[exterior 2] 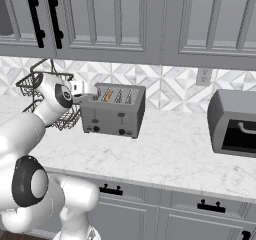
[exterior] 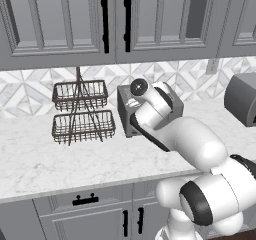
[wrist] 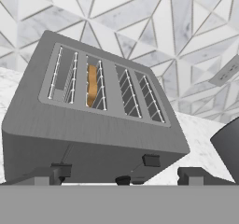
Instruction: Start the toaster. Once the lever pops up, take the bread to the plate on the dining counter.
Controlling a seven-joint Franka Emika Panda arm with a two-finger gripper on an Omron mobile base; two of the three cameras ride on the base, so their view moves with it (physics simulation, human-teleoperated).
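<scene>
The grey four-slot toaster (exterior 2: 114, 111) stands on the marble worktop against the tiled wall, with my arm covering part of it in the left base view (exterior: 125, 115). A golden-brown slice of bread (wrist: 92, 84) sits low in the second slot from the left (exterior 2: 107, 95). My gripper (wrist: 121, 177) hovers just in front of and above the toaster's front face, open, with nothing between its fingers. The left fingertip (wrist: 46, 175) is close to the left slider lever (wrist: 60, 170); the right lever (wrist: 151, 160) sits a little higher. The plate and dining counter are out of view.
A two-tier wire basket (exterior: 80, 111) stands left of the toaster. A larger grey oven box (exterior 2: 235, 121) with a bar handle sits to the right. Grey upper cabinets (exterior: 65, 24) hang overhead, and drawer cabinets run below the worktop edge.
</scene>
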